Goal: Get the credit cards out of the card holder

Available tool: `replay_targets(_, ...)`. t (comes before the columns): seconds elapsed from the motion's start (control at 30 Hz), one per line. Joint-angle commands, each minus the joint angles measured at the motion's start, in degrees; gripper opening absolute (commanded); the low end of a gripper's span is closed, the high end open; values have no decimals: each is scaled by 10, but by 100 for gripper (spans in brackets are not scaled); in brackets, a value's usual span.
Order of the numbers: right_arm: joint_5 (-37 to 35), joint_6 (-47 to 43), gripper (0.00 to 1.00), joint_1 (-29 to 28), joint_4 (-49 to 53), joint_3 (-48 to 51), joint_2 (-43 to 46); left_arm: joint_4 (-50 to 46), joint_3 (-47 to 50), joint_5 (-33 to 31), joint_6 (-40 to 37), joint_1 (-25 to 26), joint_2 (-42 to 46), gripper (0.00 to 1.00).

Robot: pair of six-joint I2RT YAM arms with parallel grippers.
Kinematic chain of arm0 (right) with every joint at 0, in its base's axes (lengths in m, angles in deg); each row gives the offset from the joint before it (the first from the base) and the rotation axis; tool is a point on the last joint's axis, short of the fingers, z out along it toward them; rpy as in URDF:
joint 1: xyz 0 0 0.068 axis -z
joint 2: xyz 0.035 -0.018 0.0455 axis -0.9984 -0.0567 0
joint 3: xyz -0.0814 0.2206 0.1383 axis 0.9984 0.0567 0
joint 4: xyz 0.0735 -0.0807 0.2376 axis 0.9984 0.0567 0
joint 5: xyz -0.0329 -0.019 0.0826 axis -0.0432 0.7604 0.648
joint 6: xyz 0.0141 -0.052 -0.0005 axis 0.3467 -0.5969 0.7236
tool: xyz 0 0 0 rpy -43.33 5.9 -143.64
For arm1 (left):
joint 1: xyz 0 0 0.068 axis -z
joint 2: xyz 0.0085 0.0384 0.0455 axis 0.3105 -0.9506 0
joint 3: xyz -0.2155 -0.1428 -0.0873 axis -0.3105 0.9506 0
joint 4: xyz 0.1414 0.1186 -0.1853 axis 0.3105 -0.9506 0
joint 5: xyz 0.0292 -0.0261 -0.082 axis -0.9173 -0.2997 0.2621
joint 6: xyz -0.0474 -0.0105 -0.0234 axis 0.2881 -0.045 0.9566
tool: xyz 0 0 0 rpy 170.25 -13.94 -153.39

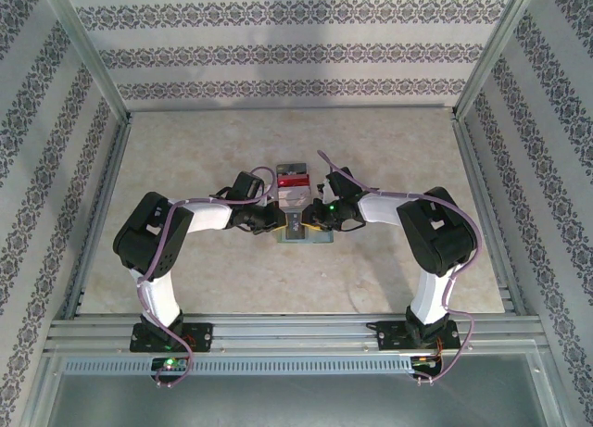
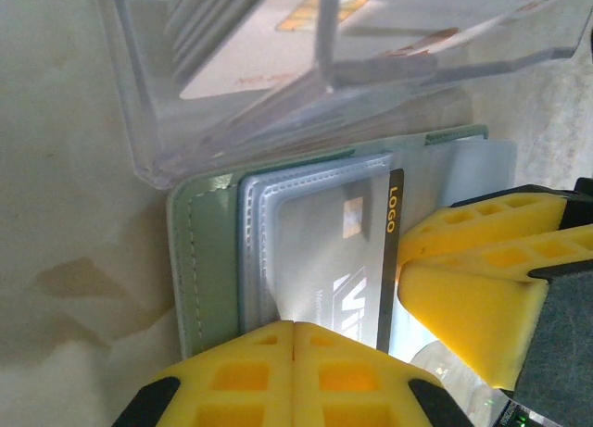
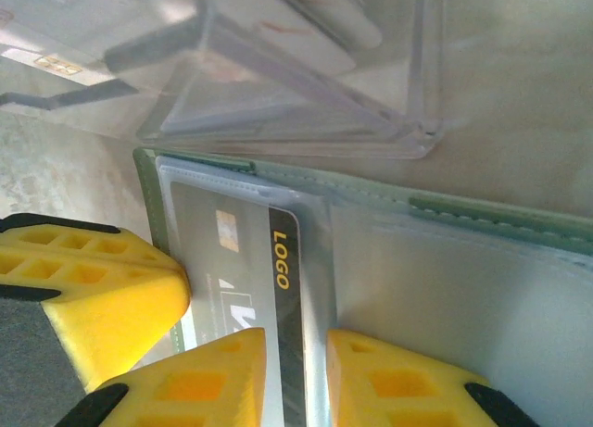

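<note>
The grey-green card holder (image 1: 298, 231) (image 2: 199, 260) (image 3: 445, 209) lies open on the table between both grippers. A dark grey credit card (image 2: 343, 260) (image 3: 232, 260) marked LOGO sits in its clear inner pocket, its dark edge poking out toward the spine. My left gripper (image 1: 277, 219) (image 2: 294, 332) is shut and empty, tips resting on the card's panel. My right gripper (image 1: 318, 220) (image 3: 296, 357) is open, its fingers (image 2: 463, 297) straddling the card's dark edge. A red card (image 1: 294, 180) and pale cards (image 2: 269, 47) lie in a clear box.
The clear plastic box (image 1: 294, 172) (image 2: 157, 158) (image 3: 306, 121) sits directly behind the card holder, touching its far edge. Patterned walls and metal rails (image 1: 278, 327) enclose the beige table (image 1: 185, 149). Bare table lies to the left and right of the arms.
</note>
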Motion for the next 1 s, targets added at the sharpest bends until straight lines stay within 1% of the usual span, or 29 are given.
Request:
replay_targets(0.0,7,-7,25,2,-4,14,-18,-34,8,-12,-14,8,-10,7)
replay_targets(0.33,42,10,23,8,-64,31,-20,-36,7,-12,-14,9,-11,6)
replay_targets(0.5,65,31,22,14,-113,48,-20,-39,4,-12,-15,10,-12,6)
replay_targets(0.8,67,28,19,15,-124,55,-27,-47,2,-17,-19,10,-14,6)
replay_targets(0.97,66,28,17,16,-126,58,-26,-71,-5,-39,-32,13,-15,6)
